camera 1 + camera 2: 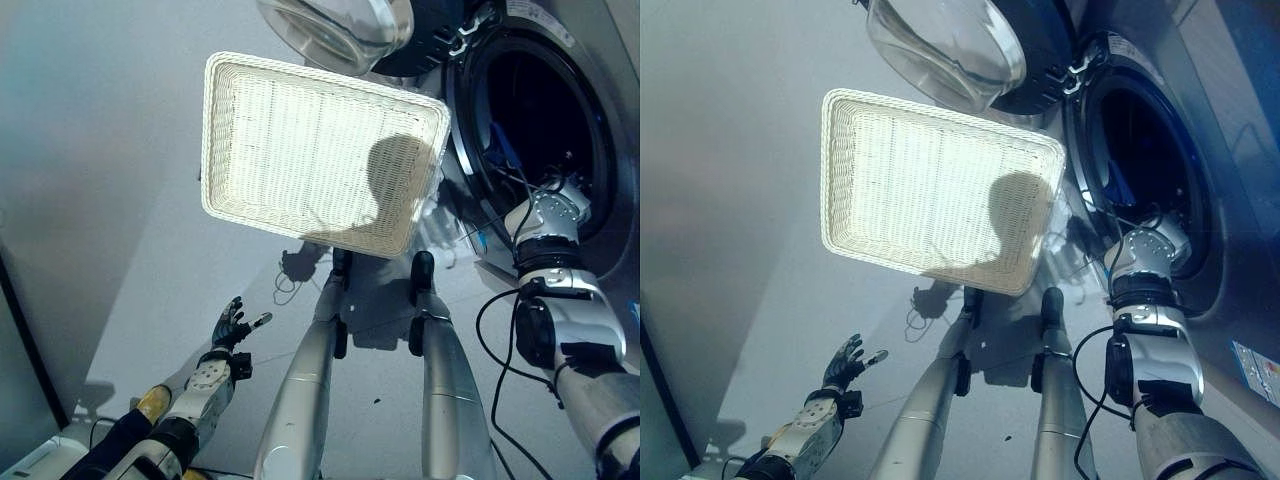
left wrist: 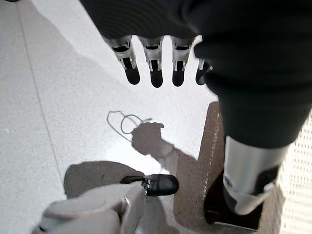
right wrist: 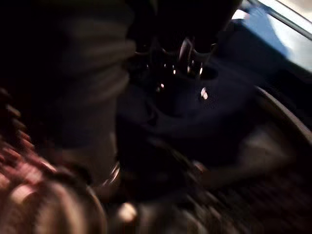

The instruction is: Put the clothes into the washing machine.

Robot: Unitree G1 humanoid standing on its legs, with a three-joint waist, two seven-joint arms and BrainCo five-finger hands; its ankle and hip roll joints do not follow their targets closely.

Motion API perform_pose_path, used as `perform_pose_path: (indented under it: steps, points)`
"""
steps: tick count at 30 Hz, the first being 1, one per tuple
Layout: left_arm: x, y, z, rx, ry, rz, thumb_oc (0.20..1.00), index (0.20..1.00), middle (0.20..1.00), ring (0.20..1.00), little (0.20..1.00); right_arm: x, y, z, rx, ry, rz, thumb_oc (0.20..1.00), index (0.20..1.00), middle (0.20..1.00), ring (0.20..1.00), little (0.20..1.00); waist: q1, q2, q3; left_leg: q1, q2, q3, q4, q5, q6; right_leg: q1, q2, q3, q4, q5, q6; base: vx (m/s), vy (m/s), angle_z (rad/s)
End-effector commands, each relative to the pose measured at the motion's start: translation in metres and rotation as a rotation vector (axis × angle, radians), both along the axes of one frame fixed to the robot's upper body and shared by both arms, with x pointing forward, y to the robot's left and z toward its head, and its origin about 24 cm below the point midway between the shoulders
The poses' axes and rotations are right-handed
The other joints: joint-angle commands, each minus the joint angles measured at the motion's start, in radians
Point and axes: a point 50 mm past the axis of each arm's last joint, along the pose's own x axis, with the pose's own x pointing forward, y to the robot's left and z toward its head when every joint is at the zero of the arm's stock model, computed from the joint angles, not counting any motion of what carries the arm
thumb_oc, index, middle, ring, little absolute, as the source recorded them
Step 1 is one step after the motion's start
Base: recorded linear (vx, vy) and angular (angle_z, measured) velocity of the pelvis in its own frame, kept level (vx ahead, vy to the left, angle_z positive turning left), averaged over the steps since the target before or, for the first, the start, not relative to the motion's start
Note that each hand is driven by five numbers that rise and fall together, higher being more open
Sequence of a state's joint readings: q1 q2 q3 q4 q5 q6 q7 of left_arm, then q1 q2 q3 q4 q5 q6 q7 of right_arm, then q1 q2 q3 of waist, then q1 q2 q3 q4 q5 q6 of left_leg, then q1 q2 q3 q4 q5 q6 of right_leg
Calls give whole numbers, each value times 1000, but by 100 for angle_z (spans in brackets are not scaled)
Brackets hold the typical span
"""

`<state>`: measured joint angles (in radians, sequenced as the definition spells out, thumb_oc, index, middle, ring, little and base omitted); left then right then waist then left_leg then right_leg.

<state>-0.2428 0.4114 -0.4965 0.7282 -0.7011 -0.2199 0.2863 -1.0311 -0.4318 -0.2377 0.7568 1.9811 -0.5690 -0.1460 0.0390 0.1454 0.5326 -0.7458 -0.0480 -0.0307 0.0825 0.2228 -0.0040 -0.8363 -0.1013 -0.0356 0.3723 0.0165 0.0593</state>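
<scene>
Floor (image 1: pixel 120 250), pale grey, carries everything here. Low at the left the left hand (image 1: pixel 232 325) hangs over bare floor with its fingers (image 2: pixel 156 73) straight, spread a little and holding nothing. One white wicker basket (image 1: pixel 225 140) lies on the floor further in, its long axis running from the left toward the washing machine (image 1: pixel 1160 90), with no clothes lying in it. One washing machine stands at the right, its round glass door (image 1: pixel 940 45) swung open above the basket's far edge. The right arm reaches into the dark drum, and the right hand (image 3: pixel 185 58) is deep inside; its fingers are too dark and blurred to tell whether they grip anything. Dark blue cloth (image 3: pixel 209 122) lies in the drum around that hand; how many garments cannot be counted.
</scene>
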Motion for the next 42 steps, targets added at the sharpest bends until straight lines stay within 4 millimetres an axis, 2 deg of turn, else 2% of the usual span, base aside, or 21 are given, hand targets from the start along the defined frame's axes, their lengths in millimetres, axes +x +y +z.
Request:
perform_pose_path:
  steps: [1, 7, 19, 31, 42]
  points:
    - [-11, -3, -12, -16, 46, 48, 1000, 1000, 1000, 1000, 1000, -8, -22, 3, -279, -66, 94, 1000, 1000, 1000, 1000, 1000, 0, 33, -13, -19, -31, 19, 89, -76, -31, 22, 64, -57, -100, 80, -21, -22, 45, -4]
    - [-12, -1, -13, -20, 37, 66, 1000, 1000, 1000, 1000, 1000, -1, -10, 4, -387, -98, 231, 1000, 1000, 1000, 1000, 1000, -3, 22, -13, -21, -29, 22, 68, -57, -29, 20, 70, -56, -120, 103, -19, -32, 27, -4]
    - [-11, -3, -15, -42, 27, 87, 1000, 1000, 1000, 1000, 1000, 3, -1, -8, -394, -54, 280, 1000, 1000, 1000, 1000, 1000, -9, 25, -13, -7, -31, 25, 43, -46, -26, 31, 70, -47, -138, 116, -15, -16, 27, -2]
    - [-10, -5, -16, -64, 22, 103, 1000, 1000, 1000, 1000, 1000, 6, 23, -52, -385, 23, 389, 1000, 1000, 1000, 1000, 1000, -17, 22, -13, 17, -34, 36, 24, -40, -25, 56, 59, -46, -169, 135, -10, -36, 24, 0]
    - [-7, -10, -16, -83, 21, 123, 1000, 1000, 1000, 1000, 1000, 1, 55, -106, -400, 112, 490, 1000, 1000, 1000, 1000, 1000, -24, 6, -13, 50, -42, 39, 23, -47, -23, 97, 50, -44, -198, 150, -8, -44, 19, 0]
